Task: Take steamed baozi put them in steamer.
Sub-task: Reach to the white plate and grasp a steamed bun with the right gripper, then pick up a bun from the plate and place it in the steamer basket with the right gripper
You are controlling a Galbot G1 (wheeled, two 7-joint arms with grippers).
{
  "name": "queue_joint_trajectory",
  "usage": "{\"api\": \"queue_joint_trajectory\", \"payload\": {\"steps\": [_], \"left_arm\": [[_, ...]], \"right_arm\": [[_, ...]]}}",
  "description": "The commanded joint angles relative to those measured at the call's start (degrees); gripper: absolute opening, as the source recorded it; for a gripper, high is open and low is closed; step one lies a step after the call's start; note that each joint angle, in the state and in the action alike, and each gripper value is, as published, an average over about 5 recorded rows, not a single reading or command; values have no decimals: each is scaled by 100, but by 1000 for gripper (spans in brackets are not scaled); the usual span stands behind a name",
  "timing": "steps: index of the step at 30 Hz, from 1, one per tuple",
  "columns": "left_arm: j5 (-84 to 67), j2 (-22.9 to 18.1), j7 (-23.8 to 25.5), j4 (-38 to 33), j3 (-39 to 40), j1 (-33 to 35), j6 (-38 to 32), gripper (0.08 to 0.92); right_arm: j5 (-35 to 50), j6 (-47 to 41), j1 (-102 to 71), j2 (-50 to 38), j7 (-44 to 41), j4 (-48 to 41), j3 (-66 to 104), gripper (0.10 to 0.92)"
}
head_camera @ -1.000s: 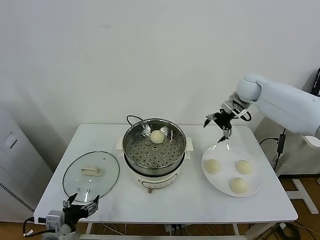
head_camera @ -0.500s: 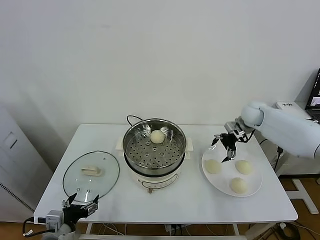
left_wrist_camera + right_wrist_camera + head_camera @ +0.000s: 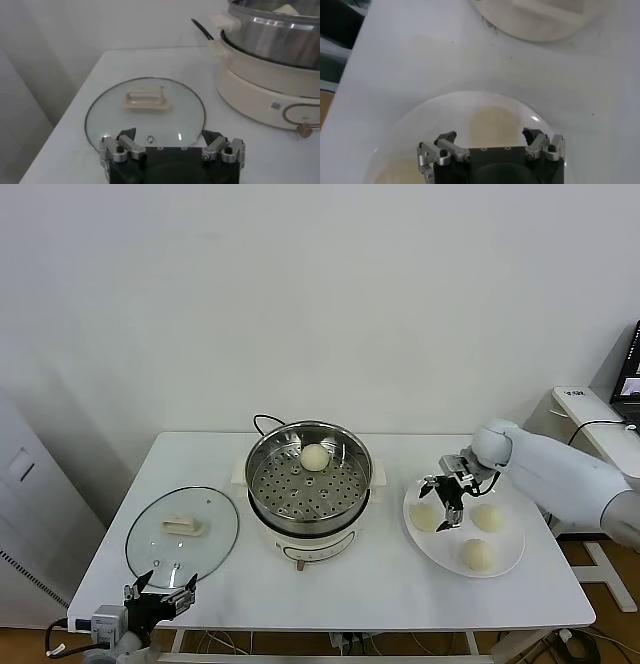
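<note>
**A:** White tabletop (image 3: 330, 584) against a bare wall. Where do the buns stand?

**B:** One baozi in the steamer (image 3: 315, 456) sits on the perforated floor at the far side of the steamer (image 3: 309, 481). Three more lie on the white plate (image 3: 463, 527), just beside the steamer on the robot's right. The leftmost baozi (image 3: 426, 517) on the plate is the one closest to the steamer.

**A:** And the arms?

**B:** The right gripper (image 3: 444, 506) hangs directly over that bun, jaws spread wide on either side of it, nothing gripped yet. The left gripper (image 3: 160, 598) is parked near the glass lid (image 3: 182, 534), fingers wide apart, on the steamer's other side.

**A:** Advice for the grab?

**B:** I'd centre the bun between the fingers, lower until they bracket its widest part, then close gently; soft dough will likely dent or slip.
</note>
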Motion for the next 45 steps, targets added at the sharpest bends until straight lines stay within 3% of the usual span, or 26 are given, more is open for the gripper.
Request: {"api": "queue_joint_trajectory", "payload": {"steps": [1, 7, 11, 15, 22, 29, 45], "left_arm": [[0, -46, 4, -46, 23, 4, 16, 823], [-7, -92, 4, -88, 32, 40, 39, 823], [-6, -96, -1, -108, 26, 71, 47, 823], [-6, -108, -15, -116, 18, 79, 60, 823], [-28, -146, -23, -104, 10, 63, 75, 823], [-34, -144, -37, -97, 49, 43, 69, 823], [-30, -96, -78, -79, 100, -43, 121, 823]], "right_arm": [[-231, -43, -382, 125, 87, -274, 456, 739], [-226, -39, -415, 164, 84, -331, 599, 567], [-108, -65, -230, 83, 23, -174, 380, 508], [352, -209, 403, -109, -42, 207, -232, 501], [1976, -711, 2651, -418, -351, 1157, -2106, 506], [2804, -1255, 4062, -463, -449, 1787, -2963, 509], [4752, -2788, 4278, 431, 960, 2817, -2581, 508]]}}
